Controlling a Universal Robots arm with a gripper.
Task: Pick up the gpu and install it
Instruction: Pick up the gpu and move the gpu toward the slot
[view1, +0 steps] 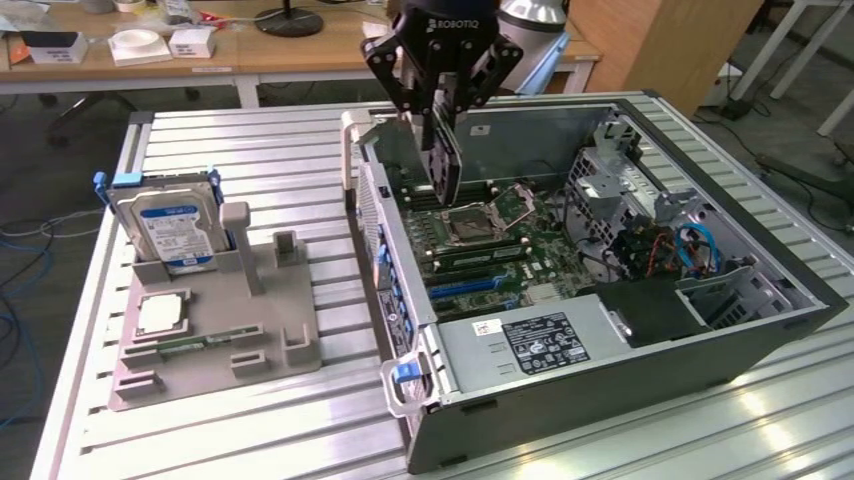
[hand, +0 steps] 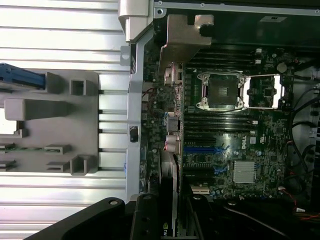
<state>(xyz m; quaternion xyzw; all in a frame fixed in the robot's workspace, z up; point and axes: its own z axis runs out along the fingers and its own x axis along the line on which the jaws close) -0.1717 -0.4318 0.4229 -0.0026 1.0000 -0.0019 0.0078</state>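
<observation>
The gpu (view1: 443, 160) is a thin dark card hanging upright and edge-on, with my gripper (view1: 443, 108) shut on its top edge. It hovers over the open computer case (view1: 747, 330), above the motherboard (view1: 501, 250) near the case's rear wall on the exterior view's left. In the wrist view the gpu (hand: 170, 192) shows as a narrow slab between my fingers (hand: 145, 220), close to the blue expansion slots (hand: 202, 149). The card's lower edge stands clear of the board.
A grey fixture (view1: 254, 340) on the slatted table holds a silver hard drive (view1: 167, 225) upright and a processor chip (view1: 160, 312). Inside the case are the open processor socket (view1: 478, 222), a power supply (view1: 534, 340) and drive cages with cables (view1: 667, 250).
</observation>
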